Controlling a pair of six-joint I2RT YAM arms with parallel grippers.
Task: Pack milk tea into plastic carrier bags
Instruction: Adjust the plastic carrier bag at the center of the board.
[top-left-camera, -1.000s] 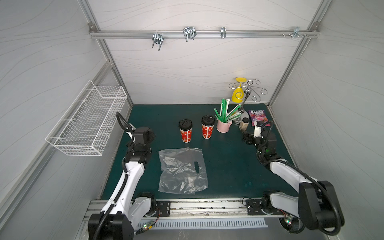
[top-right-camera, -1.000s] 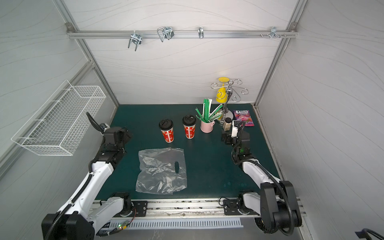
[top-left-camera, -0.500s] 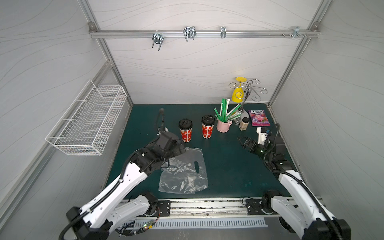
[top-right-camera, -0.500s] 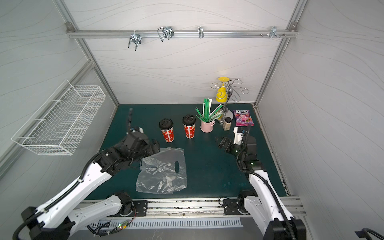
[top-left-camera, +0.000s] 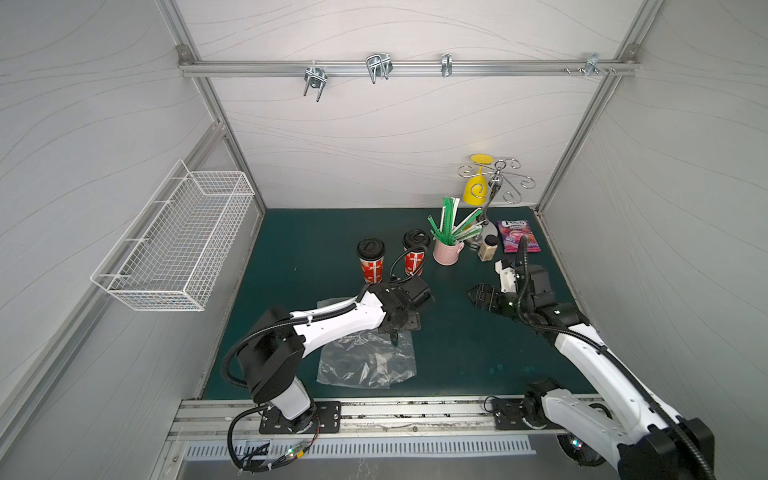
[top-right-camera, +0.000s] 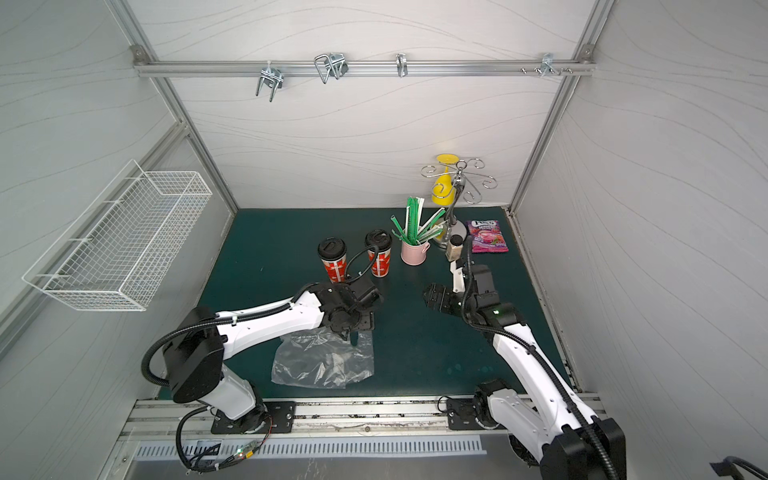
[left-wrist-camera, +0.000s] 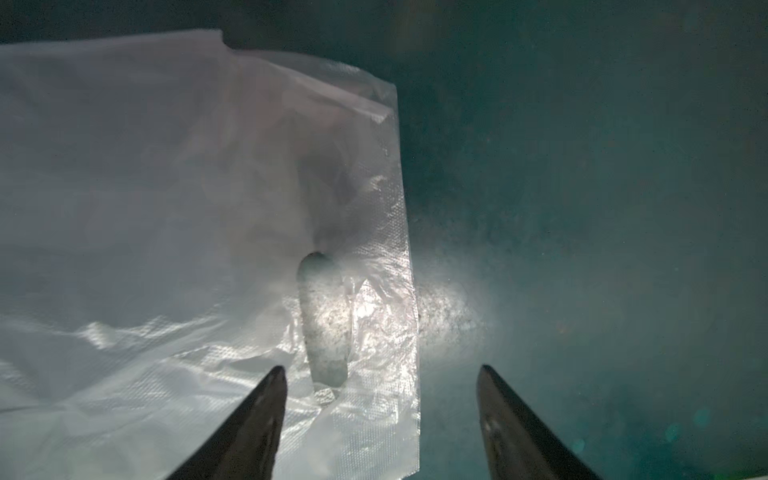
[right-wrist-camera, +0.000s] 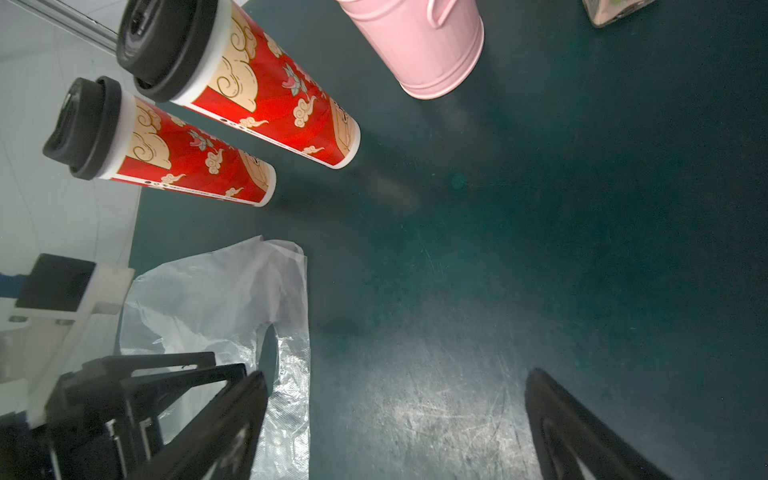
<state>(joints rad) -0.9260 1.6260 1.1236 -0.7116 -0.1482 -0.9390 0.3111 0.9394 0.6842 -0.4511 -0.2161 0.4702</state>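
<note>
Where bag (left-wrist-camera: 166, 208) lay alone, L gripper (left-wrist-camera: 380, 370) hovers.

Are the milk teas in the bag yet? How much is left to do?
Nothing is packed yet. Both cups stand on the green mat, lids on, outside the bag, which lies flat and crumpled. In hand: the left gripper hangs open over the bag's edge by its hand hole; the right gripper is open and empty. Left: open the bag and put both cups in.
</note>
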